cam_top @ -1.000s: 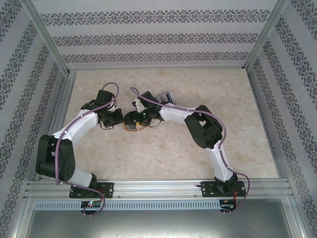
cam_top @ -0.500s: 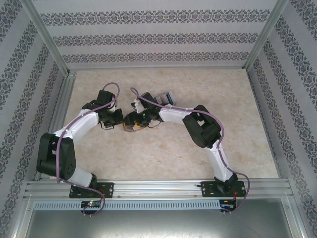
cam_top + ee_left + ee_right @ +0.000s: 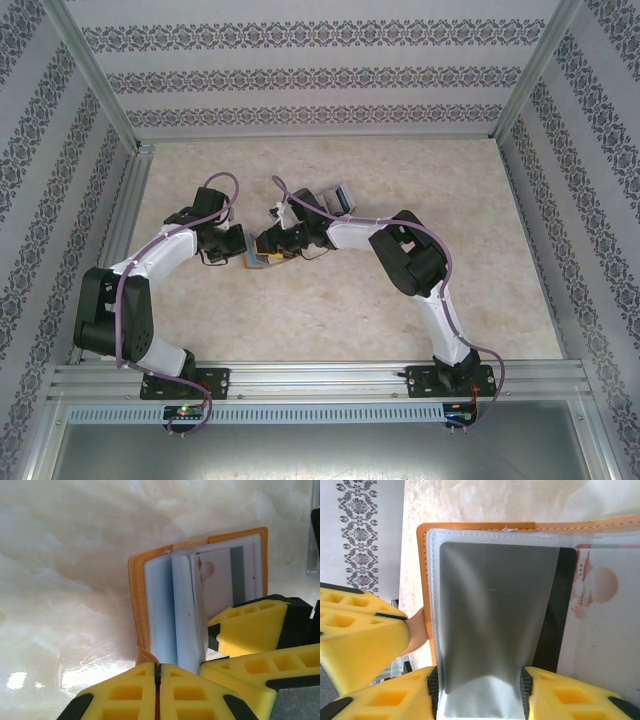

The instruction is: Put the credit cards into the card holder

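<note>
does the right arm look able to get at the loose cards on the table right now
Probably yes, once freed: the loose cards lie uncovered on the table beside its wrist. For now the right pincer straddles a grey card at the holder, so it must back off first.

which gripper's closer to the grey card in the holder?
Right. The right gripper has its jaws on either side of the grey card. The left gripper is shut on the card holder at its cover edge, off to the side.
</note>
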`<state>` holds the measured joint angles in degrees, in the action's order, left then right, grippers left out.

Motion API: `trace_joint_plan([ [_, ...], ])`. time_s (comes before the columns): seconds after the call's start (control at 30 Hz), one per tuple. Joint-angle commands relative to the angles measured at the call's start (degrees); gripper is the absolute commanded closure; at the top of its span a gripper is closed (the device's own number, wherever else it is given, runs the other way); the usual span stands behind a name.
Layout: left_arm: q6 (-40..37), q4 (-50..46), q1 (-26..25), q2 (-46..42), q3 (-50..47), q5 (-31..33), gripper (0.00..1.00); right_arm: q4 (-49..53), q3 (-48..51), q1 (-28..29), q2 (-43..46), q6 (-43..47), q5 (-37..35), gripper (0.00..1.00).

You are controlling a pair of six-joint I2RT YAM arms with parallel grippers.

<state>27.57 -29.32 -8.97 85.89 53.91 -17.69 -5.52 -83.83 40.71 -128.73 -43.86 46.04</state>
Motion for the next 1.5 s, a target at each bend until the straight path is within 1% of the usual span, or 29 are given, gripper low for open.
trace_joint_plan([
  [0.0, -0.8, 0.8, 0.7, 0.5, -1.5, -0.5, 0.97, 0.7, 1.5, 0.2, -0.4, -0.8, 0.3, 0.54],
  [0.13, -0.7, 1.1, 1.5, 0.6, -2.6, 0.0, 0.97, -1.1, 2.3, -0.2, -0.3, -2.0, 0.9, 0.57],
  [0.3, -0.8, 0.9, 3.4, -0.1, -3.2, 0.6, 0.97, -3.2, 3.5, -0.7, -0.3, -3.4, 1.6, 0.58],
  [0.43, -0.9, 1.2, 3.8, 0.7, -3.3, -0.2, 0.97, -5.6, 4.4, -0.9, -0.2, -4.8, 2.4, 0.59],
  [0.53, -0.8, 1.2, 4.0, 1.1, -3.0, -0.7, 0.97, -5.9, 4.4, -1.1, 0.2, -5.1, 2.4, 0.58],
  [0.57, -0.7, 1.4, 4.0, 1.0, -3.0, -1.1, 0.97, -4.7, 4.4, -1.1, 0.6, -4.2, 1.4, 0.55],
  [0.7, -0.8, 1.0, 4.0, 0.8, -2.5, -1.9, 0.97, 4.2, 3.4, -0.3, 4.0, 2.8, -5.7, 0.50],
  [0.83, -0.4, 1.4, 4.0, 0.0, -2.4, -3.2, 0.97, 13.7, 1.0, 0.9, 6.1, 9.3, -15.0, 0.48],
  [0.87, -0.4, 1.2, 4.0, 0.0, -2.3, -3.4, 0.97, 15.4, 0.0, 1.1, 5.8, 10.3, -16.3, 0.48],
  [1.1, -0.5, 1.3, 4.0, 0.2, -1.8, -4.2, 0.96, 19.7, -4.3, 1.7, 2.7, 11.6, -17.4, 0.47],
  [1.17, -0.3, 1.2, 4.0, 0.2, -1.5, -4.2, 0.97, 20.7, -5.8, 2.2, 1.5, 11.8, -16.9, 0.47],
  [1.27, 0.1, 1.5, 4.0, 0.0, -1.2, -5.2, 0.96, 24.2, -8.4, 3.4, 0.1, 13.3, -18.3, 0.47],
  [1.47, 0.2, 0.3, 4.0, 0.1, 1.5, -6.9, 0.96, 27.0, -10.4, 4.2, -1.6, 13.9, -18.1, 0.47],
])
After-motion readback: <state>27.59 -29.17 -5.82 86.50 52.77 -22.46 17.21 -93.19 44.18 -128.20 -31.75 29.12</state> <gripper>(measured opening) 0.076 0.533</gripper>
